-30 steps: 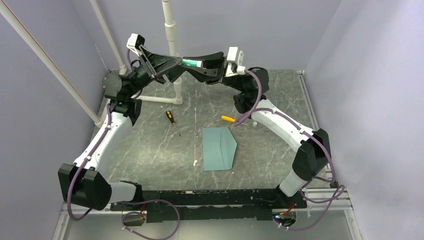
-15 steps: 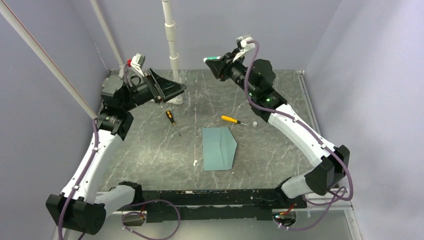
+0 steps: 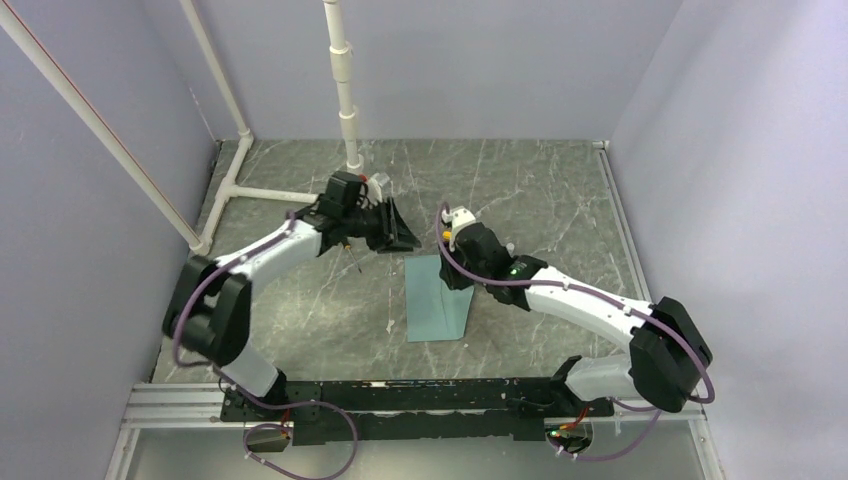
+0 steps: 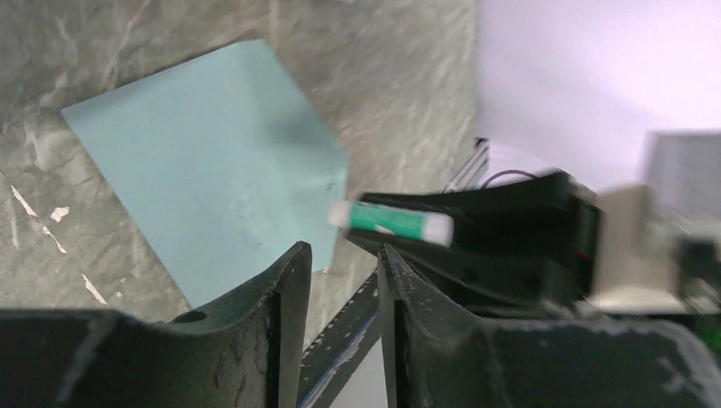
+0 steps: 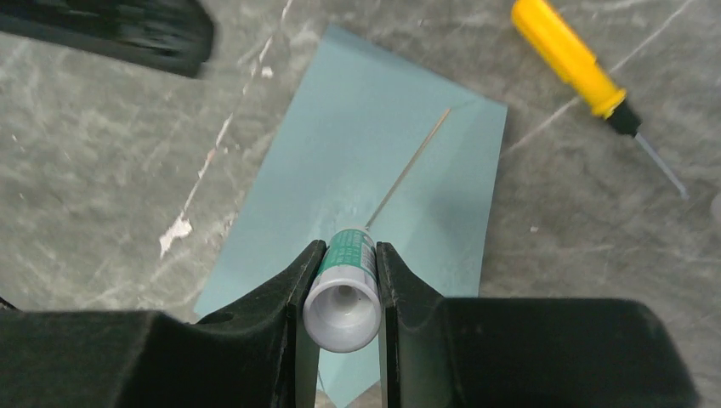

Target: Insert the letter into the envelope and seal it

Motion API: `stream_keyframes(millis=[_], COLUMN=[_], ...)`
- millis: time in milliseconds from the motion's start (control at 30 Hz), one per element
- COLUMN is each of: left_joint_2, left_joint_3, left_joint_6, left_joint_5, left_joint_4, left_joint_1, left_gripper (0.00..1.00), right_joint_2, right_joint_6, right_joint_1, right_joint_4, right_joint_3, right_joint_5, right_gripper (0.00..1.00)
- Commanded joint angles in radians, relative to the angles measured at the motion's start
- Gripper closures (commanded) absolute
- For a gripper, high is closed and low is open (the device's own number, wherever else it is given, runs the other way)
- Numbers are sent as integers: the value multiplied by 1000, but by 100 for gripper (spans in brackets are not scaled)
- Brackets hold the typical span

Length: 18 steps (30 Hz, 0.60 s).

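Pale lavender walls (image 3: pixel 520 60) enclose three sides. The table (image 3: pixel 560 190) has a grey marble-patterned surface. White pipe frame (image 3: pixel 345 90) stands at rear left.

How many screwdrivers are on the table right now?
2. A yellow one lies just beyond the envelope's far edge; a yellow-and-black one is mostly hidden under the left arm. Others could be hidden too.

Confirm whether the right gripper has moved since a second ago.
Yes. The right gripper, holding the glue stick, came down from beside the white pipe to over the envelope.
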Motion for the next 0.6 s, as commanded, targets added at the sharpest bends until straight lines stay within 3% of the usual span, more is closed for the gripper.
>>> stream_keyframes(millis=[0, 233, 567], left_joint_2=[117, 253, 363], left_joint_3=[17, 41, 54], left_joint_6=[59, 92, 111], left_joint_5=[-30, 15, -16], left_joint_4=[81, 94, 95], left_joint_1=[-43, -56, -59], left_gripper=[64, 84, 89], right_joint_2=[-43, 40, 145], right_joint_6=[34, 24, 15], right_joint_1=[30, 82, 136], right_joint_4=[95, 206, 204], right_joint_3=[-57, -96, -57], right_joint_5=[2, -9, 158], right_gripper=[100, 100, 100])
